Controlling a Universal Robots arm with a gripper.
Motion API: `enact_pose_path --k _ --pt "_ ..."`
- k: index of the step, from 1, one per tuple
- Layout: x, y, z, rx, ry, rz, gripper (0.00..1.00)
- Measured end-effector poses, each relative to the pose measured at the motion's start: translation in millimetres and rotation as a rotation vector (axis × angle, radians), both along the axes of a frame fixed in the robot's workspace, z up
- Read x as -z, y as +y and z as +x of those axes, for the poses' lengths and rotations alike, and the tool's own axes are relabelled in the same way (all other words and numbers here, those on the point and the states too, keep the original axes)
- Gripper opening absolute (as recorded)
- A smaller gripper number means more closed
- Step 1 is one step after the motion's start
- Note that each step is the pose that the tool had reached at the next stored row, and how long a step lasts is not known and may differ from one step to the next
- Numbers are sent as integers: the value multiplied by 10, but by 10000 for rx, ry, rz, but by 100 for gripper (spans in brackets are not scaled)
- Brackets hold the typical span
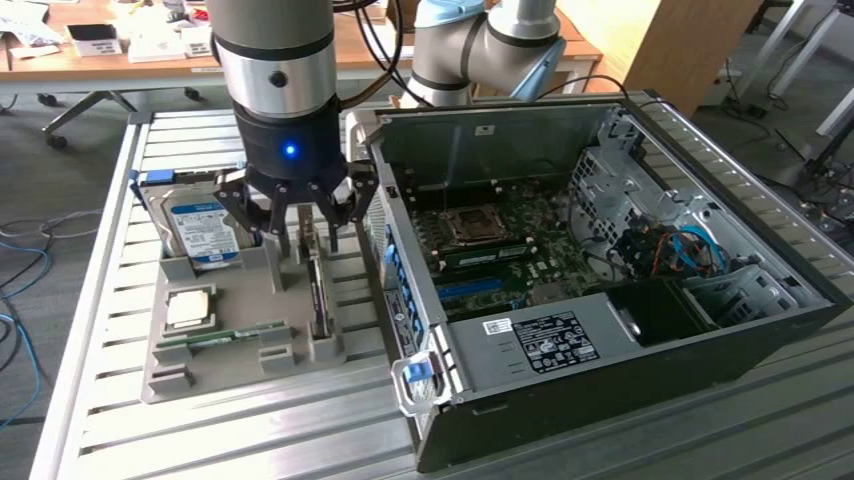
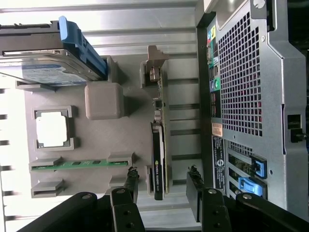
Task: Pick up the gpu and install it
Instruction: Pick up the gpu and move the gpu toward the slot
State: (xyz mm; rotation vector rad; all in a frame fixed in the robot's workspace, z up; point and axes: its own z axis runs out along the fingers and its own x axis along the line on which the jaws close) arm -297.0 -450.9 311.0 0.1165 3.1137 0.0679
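Jaws of the gripper (image 2: 161,175) stand open over the upright gpu (image 2: 158,145); a centred, straight descent seems best.

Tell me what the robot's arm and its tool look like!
The arm is a fat, shiny silver tube with a black band near the end, where a little blue light glows. One joint has a pale blue cap, and black cables run beside it. The tool is black, built from jointed bars with round bolts.
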Motion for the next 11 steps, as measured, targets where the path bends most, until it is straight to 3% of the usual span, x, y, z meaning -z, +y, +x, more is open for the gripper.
enact_pose_path --k 11 --pt "47 0 0 0 0 0 53"
